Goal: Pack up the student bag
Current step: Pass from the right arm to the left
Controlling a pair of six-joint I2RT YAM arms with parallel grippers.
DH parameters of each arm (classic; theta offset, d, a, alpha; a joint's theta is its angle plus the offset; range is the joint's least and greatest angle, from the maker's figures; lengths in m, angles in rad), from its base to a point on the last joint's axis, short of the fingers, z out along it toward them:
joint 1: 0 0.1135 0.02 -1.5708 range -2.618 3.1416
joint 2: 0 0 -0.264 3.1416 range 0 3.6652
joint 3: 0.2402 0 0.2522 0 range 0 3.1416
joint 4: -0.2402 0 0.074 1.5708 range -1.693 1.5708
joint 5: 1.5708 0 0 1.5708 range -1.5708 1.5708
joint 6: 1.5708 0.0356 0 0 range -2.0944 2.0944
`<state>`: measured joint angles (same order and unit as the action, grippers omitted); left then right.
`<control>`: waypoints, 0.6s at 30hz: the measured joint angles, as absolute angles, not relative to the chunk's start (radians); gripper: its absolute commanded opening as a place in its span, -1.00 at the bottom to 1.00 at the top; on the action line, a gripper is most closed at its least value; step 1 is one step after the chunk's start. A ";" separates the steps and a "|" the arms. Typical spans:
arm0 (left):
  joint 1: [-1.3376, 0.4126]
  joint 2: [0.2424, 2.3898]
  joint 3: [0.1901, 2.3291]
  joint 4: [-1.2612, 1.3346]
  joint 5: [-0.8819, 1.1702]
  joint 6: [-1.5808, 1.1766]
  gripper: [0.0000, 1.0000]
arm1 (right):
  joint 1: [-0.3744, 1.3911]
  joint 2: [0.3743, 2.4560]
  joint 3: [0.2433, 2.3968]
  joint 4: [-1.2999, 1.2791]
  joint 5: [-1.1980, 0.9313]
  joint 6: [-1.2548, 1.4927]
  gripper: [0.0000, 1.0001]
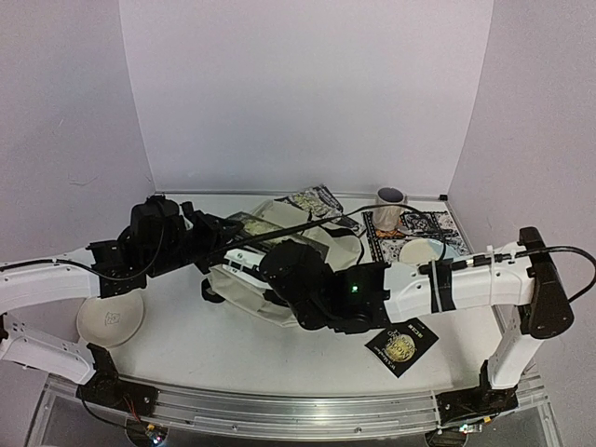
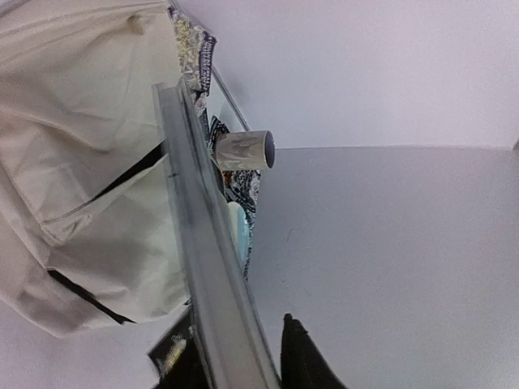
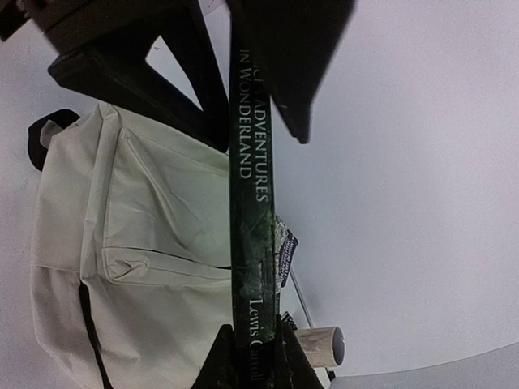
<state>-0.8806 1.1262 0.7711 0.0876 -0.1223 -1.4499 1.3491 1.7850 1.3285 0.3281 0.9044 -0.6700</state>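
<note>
You have the left end effector (image 2: pixel 241 361) and the right end effector (image 3: pixel 253 348) both clamped on 1 book (image 3: pixel 253 227) above the student bag (image 1: pixel 240 287) at the middle of the table (image 1: pixel 242 358), so uneven arm moves may wrench it loose or snag limp fabric.

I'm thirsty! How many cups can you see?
1: a cup at the table's far edge, by the patterned mat. More may hide inside the student bag.

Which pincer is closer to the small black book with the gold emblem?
Right. The right pincer, gripping a dark green book, is left of and beyond the small black book; the left pincer holds the green book's other end, farther away.
</note>
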 measured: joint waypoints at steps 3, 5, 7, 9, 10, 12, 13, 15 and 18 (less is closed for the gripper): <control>-0.881 1.120 0.764 0.106 -0.134 -1.487 -1.00 | 1.349 1.794 1.329 0.346 0.920 -0.689 -0.79; -0.880 1.109 0.752 0.109 -0.140 -1.492 -1.00 | 1.349 1.795 1.329 0.351 0.913 -0.694 -0.53; -0.876 1.096 0.741 0.110 -0.141 -1.483 -1.00 | 1.351 1.795 1.328 0.355 0.897 -0.685 -0.22; -0.860 1.083 0.733 0.110 -0.143 -1.453 -1.00 | 1.351 1.793 1.328 0.366 0.881 -0.666 -0.02; -0.844 1.078 0.728 0.110 -0.144 -1.437 -1.00 | 1.351 1.789 1.328 0.370 0.870 -0.649 0.05; -0.806 1.073 0.717 0.108 -0.149 -1.408 -1.00 | 1.351 1.773 1.322 0.366 0.837 -0.608 0.18; -0.787 1.073 0.712 0.107 -0.150 -1.399 -1.00 | 1.350 1.757 1.317 0.362 0.815 -0.577 0.24; -0.744 1.073 0.703 0.109 -0.143 -1.375 -1.00 | 1.345 1.721 1.308 0.346 0.773 -0.525 0.34; -0.702 1.072 0.689 0.121 -0.130 -1.348 -1.00 | 1.330 1.661 1.303 0.318 0.701 -0.427 0.51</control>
